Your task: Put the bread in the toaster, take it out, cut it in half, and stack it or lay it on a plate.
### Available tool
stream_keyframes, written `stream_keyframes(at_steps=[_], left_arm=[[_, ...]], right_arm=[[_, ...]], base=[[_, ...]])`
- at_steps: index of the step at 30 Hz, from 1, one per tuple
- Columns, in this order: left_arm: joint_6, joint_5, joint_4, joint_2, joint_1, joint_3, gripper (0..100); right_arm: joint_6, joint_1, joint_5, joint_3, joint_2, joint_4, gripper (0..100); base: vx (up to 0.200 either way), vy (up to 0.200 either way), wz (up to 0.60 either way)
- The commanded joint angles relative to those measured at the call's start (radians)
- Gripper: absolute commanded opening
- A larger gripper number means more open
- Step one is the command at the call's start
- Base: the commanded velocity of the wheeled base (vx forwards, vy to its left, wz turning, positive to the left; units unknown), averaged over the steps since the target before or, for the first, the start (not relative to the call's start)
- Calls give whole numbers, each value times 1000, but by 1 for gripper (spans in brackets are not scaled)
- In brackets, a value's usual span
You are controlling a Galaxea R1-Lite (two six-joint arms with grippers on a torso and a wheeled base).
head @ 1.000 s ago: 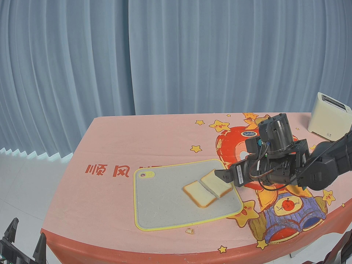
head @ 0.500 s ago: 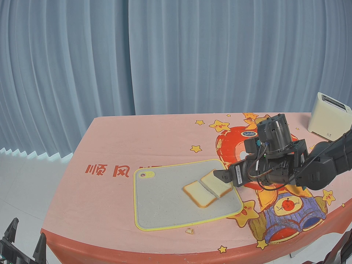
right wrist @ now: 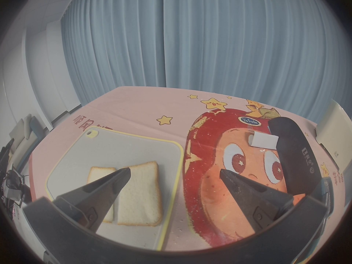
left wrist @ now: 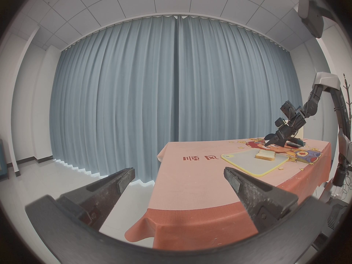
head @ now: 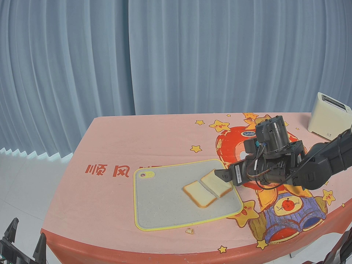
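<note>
Two halves of a cut bread slice lie side by side on the grey, yellow-rimmed cutting board (head: 165, 198): the left half (head: 200, 194) and the right half (head: 217, 183). My right gripper (head: 223, 176) hovers open just above the right half's far right edge and holds nothing. In the right wrist view the open right gripper (right wrist: 174, 172) looks down on the right half (right wrist: 141, 193), with the left half (right wrist: 96, 176) partly behind one finger. The white toaster (head: 330, 117) stands at the far right. My left gripper (left wrist: 179, 170) is open and off the table, low at the left.
A black oblong object (right wrist: 295, 158) with a white label lies on the tablecloth right of the board, near the toaster (right wrist: 335, 132). A bread crumb (head: 189, 231) sits near the table's front edge. The table's left end is bare cloth.
The right wrist has shifted slightly left and down. Its fingertip stays over the right half, and the bread has not moved.
</note>
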Motion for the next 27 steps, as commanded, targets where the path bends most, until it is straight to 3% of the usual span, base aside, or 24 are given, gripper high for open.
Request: stream_keyframes(at_steps=[1, 27], left_arm=[[0, -1, 0, -10, 0, 18, 100], [0, 1, 0, -10, 0, 18, 100]], right_arm=[[-1, -3, -5, 13, -5, 9, 100], [-10, -26, -8, 36, 7, 14, 100]], base=[[0, 0, 0], [0, 0, 0]])
